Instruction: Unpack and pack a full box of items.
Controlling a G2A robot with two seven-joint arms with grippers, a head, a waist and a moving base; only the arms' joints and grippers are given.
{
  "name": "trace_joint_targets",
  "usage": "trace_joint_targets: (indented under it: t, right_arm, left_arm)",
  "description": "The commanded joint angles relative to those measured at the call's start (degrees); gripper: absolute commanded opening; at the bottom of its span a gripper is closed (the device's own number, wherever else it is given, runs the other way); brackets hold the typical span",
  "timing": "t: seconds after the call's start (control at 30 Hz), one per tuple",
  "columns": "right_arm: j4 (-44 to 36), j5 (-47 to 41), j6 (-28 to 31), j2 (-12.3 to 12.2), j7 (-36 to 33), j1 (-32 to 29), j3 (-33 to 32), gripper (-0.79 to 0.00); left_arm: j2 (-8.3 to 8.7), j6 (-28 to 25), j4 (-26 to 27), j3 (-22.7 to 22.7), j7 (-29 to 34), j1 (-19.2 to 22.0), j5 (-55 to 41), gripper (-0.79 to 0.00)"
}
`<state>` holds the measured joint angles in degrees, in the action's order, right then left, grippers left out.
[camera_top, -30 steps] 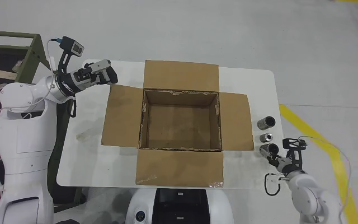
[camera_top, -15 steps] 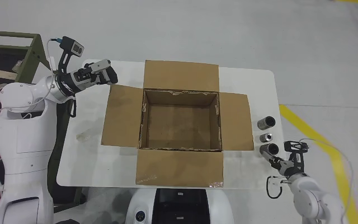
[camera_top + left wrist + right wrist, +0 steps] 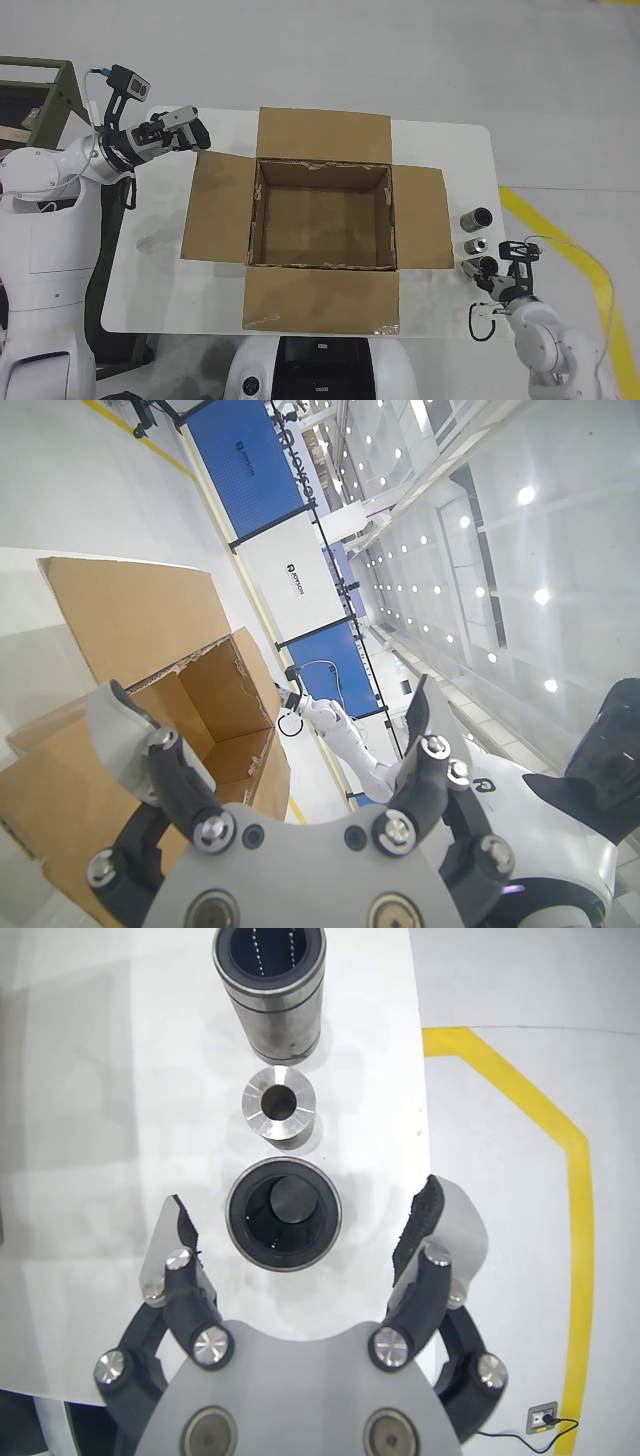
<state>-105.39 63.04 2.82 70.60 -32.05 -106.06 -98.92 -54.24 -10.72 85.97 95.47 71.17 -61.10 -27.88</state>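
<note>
Box [image 3: 320, 163] sits mid-counter [image 3: 150, 280], all four flaps folded out flat. I see bare cardboard inside. Three metal parts stand on end in a row by the counter's right edge, just past the right flap [image 3: 420, 217]. The row runs: far bearing [image 3: 270, 993], small bright bushing [image 3: 279, 1103], near bearing [image 3: 283, 1213]. The near bearing has a dark round disc visible down its bore.

Right tool [image 3: 301, 1193] is released, jaws wide. It looks straight down the near bearing, one finger [image 3: 180, 1223] on each side, and I see no contact.

Left tool [image 3: 203, 132] is also released, jaws spread and holding nothing. It hangs over the counter's far left corner, beside the left flap [image 3: 218, 205] and clear of the box opening.
</note>
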Motion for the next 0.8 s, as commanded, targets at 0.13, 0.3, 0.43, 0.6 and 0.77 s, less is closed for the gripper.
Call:
trace_joint_targets:
  t: [0.13,0.3,0.43,0.6,0.77]
  right_arm:
    - [0.23,0.02,0.06,-0.05,0.09,0.39,0.30,-0.785]
    - [0.07,0.41,0.04,-0.11,0.14,0.00,0.30,-0.785]
    - [-1.15,0.53,0.05,-0.18,0.09,-0.92,-0.20,-0.785]
    - [-4.26,0.24,0.19,-0.25,0.18,-2.92,-1.27,-0.785]
    - [-8.36,-0.64,0.14,-0.29,0.08,-5.41,-2.97,-0.785]
  left_arm:
    - [0.00,0.00,0.00,0.00,0.00,0.00,0.00,0.000]
    - [0.00,0.00,0.00,0.00,0.00,0.00,0.00,0.000]
    - [0.00,0.00,0.00,0.00,0.00,0.00,0.00,0.000]
    - [0.00,0.00,0.00,0.00,0.00,0.00,0.00,0.000]
    - [0.00,0.00,0.00,0.00,0.00,0.00,0.00,0.000]
